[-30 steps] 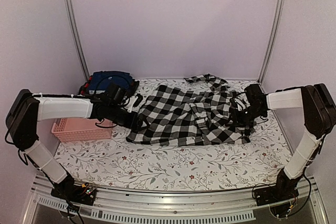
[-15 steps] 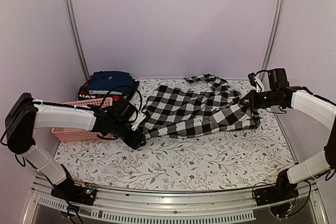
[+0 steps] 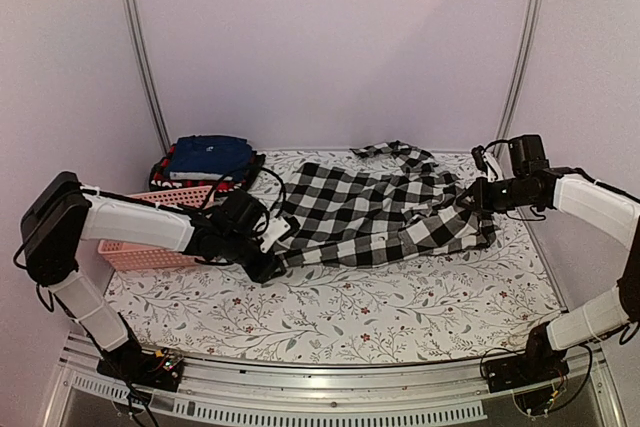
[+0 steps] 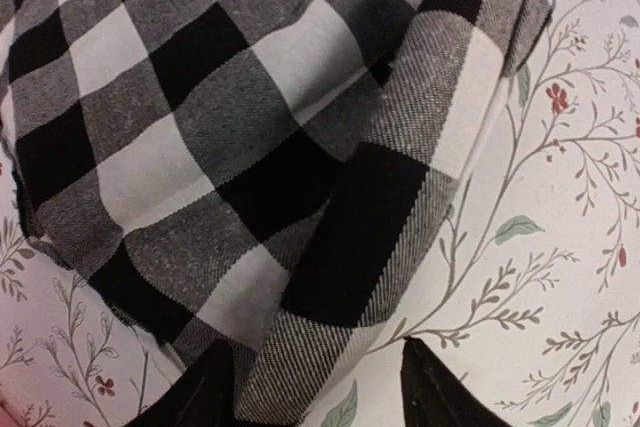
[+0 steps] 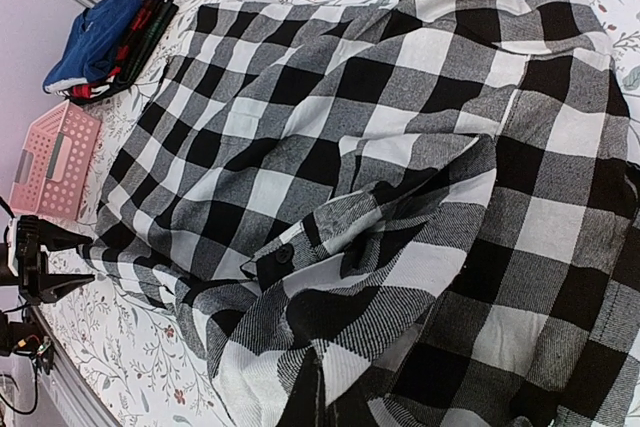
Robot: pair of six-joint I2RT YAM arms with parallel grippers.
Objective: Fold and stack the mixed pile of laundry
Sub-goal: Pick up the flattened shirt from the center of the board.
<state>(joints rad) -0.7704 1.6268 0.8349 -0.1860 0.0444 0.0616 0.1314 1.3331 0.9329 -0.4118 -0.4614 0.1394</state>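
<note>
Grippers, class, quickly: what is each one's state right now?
Left end effector: half open, closing on the checked shirt.
Right end effector: closed on the checked shirt.

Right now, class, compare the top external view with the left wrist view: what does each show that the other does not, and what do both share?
Only the top external view shows both arms, the right claw shut on the checked shirt, the pink basket at the left, and a folded blue garment at the back left. Only the left wrist view shows the shirt's twill weave close up, with a folded edge between the left claw's open fingers. Both show the checked shirt lying on the floral tablecloth.
</note>
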